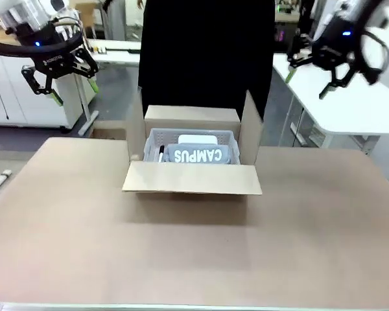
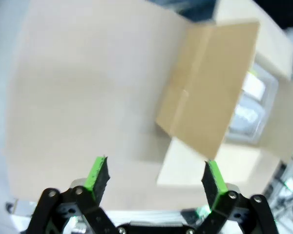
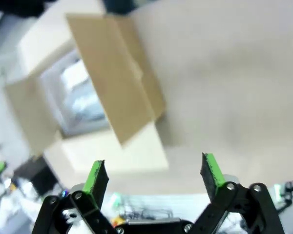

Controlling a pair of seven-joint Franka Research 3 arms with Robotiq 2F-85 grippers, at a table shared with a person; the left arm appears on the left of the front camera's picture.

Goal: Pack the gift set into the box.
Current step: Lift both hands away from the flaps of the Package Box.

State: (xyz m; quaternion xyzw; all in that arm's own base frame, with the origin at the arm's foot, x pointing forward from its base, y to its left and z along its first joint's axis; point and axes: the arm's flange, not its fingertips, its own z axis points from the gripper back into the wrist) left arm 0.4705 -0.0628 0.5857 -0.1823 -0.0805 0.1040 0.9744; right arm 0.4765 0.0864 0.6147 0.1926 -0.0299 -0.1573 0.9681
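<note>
Below the left pincer (image 1: 72, 91) and right pincer (image 1: 306, 83), both spread wide, the gift set (image 1: 198, 155) was seen in the box (image 1: 191, 179); judged light, soft, best taken edgewise.

Black left end effector (image 1: 72, 91) and right end effector (image 1: 306, 84): green pads (image 2: 96, 175), blue lamps (image 1: 37, 44), looped cables (image 1: 378, 45); white arms (image 1: 23, 14); person (image 1: 204, 52) wears black.

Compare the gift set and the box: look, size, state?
Colour: gift set is blue-grey with white CAMPUS print; box is plain brown cardboard. Size: gift set is smaller and lies inside the box. State: box stands open, side flaps up, near flap folded out; gift set lies flat. Both are roughly rectangular.
</note>
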